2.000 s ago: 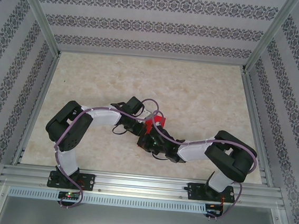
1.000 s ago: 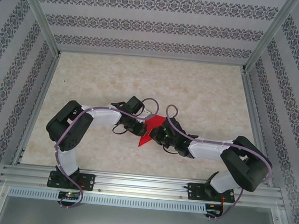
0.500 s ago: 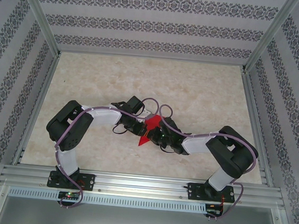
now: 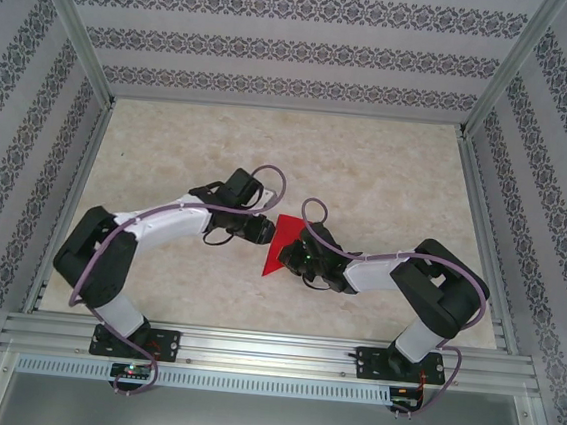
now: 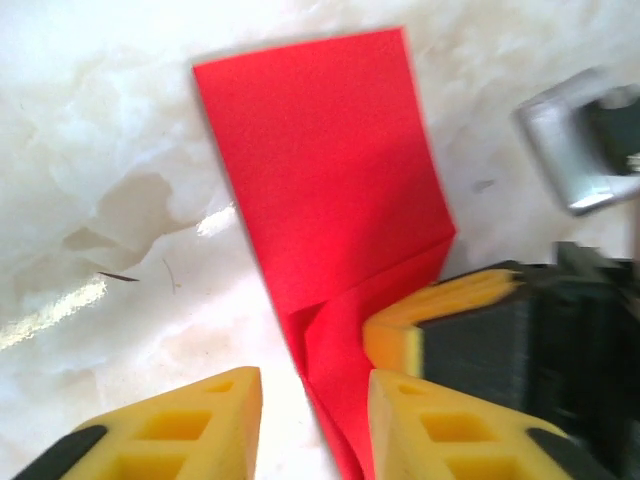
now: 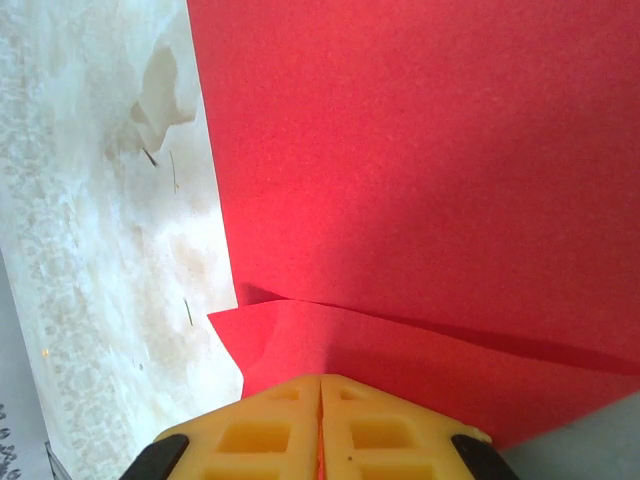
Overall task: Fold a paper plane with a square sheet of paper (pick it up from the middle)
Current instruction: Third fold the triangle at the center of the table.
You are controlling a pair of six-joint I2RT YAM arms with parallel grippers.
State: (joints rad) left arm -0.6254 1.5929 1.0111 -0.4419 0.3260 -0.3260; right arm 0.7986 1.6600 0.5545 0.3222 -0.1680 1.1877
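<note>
Since a half-second ago the left gripper [image 5: 305, 395] has let go, its jaws now partly spread (folded edge loose between them). Right gripper [image 6: 320, 385] stays pinched tight on the red paper [image 4: 278, 244], lying mid-table [image 4: 387, 182] between both claws.

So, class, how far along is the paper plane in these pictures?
Done: the red sheet already carries folds, a flap creased over it. In hand: the right gripper pinches its edge shut; the left gripper stands open at its narrow end. Left: no pointed dart yet, so more folds remain.
</note>
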